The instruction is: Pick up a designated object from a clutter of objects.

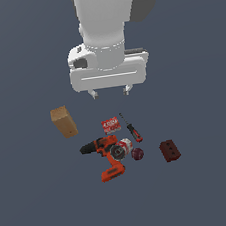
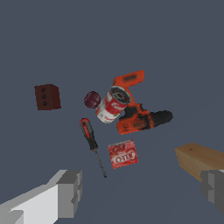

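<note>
Plain grey worktop (image 1: 199, 98). Gripper (image 1: 110, 91) high above clutter, jaws open, empty. Screwdriver (image 2: 89, 134) right of red-white box (image 2: 123, 154): likely light, rigid; best gripped across handle, not thin shaft.

white lettering on the red-white box (image 2: 123, 154), upside down, too blurred to read

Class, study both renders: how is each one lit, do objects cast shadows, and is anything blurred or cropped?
Exterior view: flat, even light, no cast shadows on the grey floor; the screwdriver looks small and coarse, and the arm is cropped at the top. Wrist view: same shadowless light, no glare; the screwdriver is crisper, while the open gripper has its fingers cut by the frame edges.
</note>
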Action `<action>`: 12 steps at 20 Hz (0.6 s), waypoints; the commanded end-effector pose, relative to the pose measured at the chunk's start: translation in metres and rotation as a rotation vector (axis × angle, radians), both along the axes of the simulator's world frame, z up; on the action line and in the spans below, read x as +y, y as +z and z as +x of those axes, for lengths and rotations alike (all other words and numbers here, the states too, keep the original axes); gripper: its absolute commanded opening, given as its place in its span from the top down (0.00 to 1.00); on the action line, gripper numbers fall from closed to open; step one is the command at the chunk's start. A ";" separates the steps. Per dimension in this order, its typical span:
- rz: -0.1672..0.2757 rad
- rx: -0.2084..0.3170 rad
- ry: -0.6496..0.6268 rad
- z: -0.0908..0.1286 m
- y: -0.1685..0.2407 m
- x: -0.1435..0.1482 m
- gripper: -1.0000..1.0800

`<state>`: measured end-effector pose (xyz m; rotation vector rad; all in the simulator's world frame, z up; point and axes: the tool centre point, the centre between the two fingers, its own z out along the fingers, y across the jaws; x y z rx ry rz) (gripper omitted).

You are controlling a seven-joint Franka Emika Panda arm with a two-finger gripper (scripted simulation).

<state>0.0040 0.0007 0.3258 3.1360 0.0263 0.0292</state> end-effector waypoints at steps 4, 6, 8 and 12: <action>0.004 0.013 -0.003 -0.002 -0.005 0.002 0.04; 0.012 0.035 -0.009 -0.005 -0.011 0.005 0.04; 0.018 0.053 -0.014 -0.008 -0.017 0.007 0.04; 0.019 0.057 -0.015 -0.009 -0.017 0.007 0.04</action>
